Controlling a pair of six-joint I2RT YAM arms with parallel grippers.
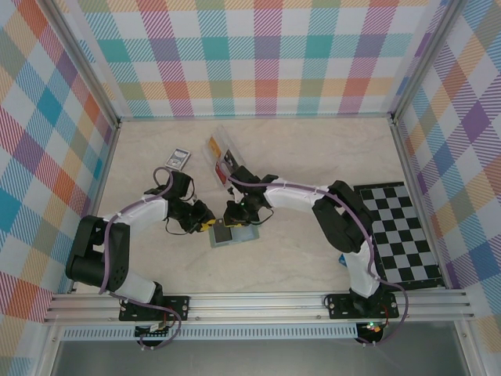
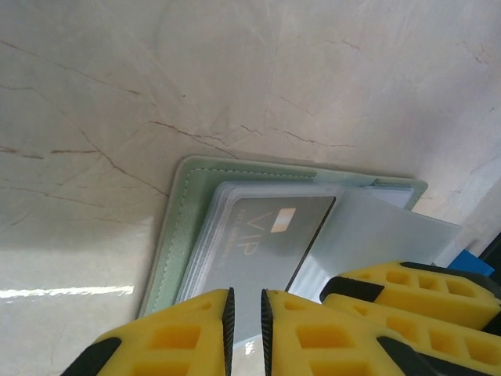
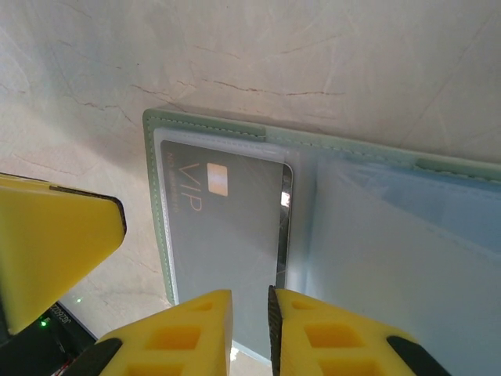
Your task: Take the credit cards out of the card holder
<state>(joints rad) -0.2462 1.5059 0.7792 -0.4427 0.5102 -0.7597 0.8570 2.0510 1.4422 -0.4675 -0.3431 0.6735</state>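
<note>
The card holder (image 1: 247, 235) lies open on the table, sage-green outside (image 2: 184, 227) and pale blue-grey inside (image 3: 407, 235). A grey credit card marked VIP (image 2: 266, 243) sits in a clear sleeve on its left half (image 3: 227, 235). My left gripper (image 2: 245, 313) hangs over that half's left edge, jaws a narrow gap apart, and the card shows through the gap. My right gripper (image 3: 250, 317) hovers just as narrow over the card's right edge. Nothing is visibly pinched in either. The two grippers (image 1: 210, 225) (image 1: 233, 218) stand close together above the holder.
A clear plastic compartment tray (image 1: 223, 153) and a dark picture card (image 1: 178, 159) lie behind the holder. A black-and-white checkered mat (image 1: 399, 231) covers the right side. A blue block (image 2: 470, 262) lies beyond the holder. Plaid walls enclose the table.
</note>
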